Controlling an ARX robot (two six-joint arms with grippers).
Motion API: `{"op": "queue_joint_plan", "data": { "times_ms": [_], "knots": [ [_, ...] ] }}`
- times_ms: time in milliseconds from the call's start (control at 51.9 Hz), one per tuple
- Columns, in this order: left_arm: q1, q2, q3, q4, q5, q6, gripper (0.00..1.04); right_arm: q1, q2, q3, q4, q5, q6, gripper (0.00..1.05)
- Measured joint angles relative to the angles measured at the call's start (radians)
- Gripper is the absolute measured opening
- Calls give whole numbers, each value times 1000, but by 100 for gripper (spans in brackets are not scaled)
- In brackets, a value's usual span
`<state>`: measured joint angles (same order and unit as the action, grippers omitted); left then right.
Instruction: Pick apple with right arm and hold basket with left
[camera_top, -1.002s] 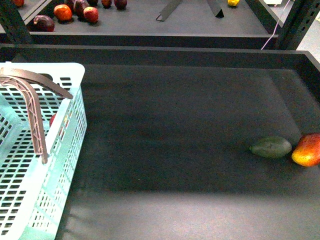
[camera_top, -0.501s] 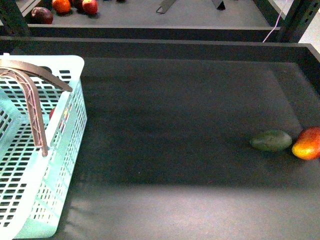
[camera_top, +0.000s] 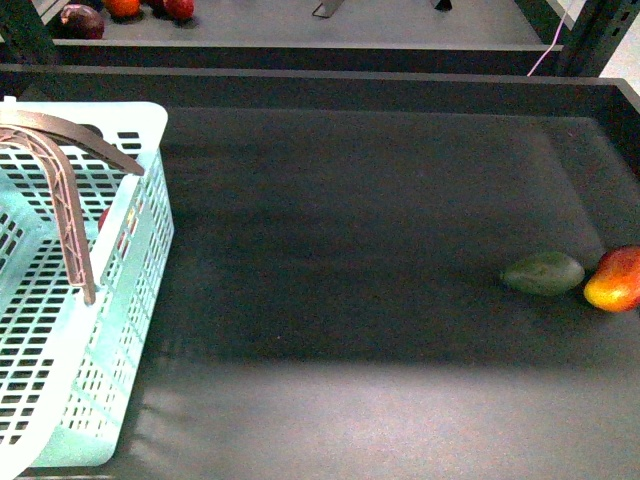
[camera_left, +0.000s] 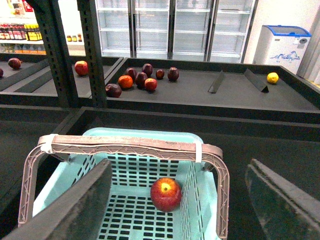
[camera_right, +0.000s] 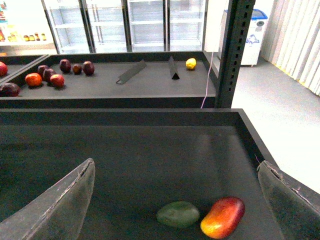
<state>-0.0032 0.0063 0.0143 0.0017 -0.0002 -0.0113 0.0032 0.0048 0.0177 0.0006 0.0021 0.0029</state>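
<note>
The light turquoise basket (camera_top: 135, 290) stands at the table's left end with its brown swing handle (camera_top: 70, 210) raised. The left wrist view looks down into the basket (camera_left: 145, 134), where the red apple (camera_left: 166, 194) with its yellow patch lies on the slotted floor by one side wall. My left gripper (camera_left: 179, 164) hovers open above the basket, one finger over the inside and the other outside the handle. My right gripper (camera_right: 175, 164) is open above the bare mat, holding nothing. Neither gripper shows in the front view.
A dark green avocado (camera_top: 543, 273) and an orange-red mango (camera_top: 616, 279) lie side by side at the table's right edge, below the right gripper (camera_right: 178, 214). A raised dark rim (camera_top: 300, 85) borders the table. Several fruits (camera_left: 142, 80) sit on the shelf behind. An upright post (camera_right: 235, 50) stands at the far right.
The whole front view has slid slightly upward in the frame. Basket, avocado and mango keep their places on the table.
</note>
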Motion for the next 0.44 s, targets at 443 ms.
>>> {"op": "queue_joint_plan", "data": {
  "times_ms": [443],
  "knots": [
    [0, 0, 0, 0, 0, 2, 98, 0, 0, 0, 0, 0, 0, 96]
  ]
}}
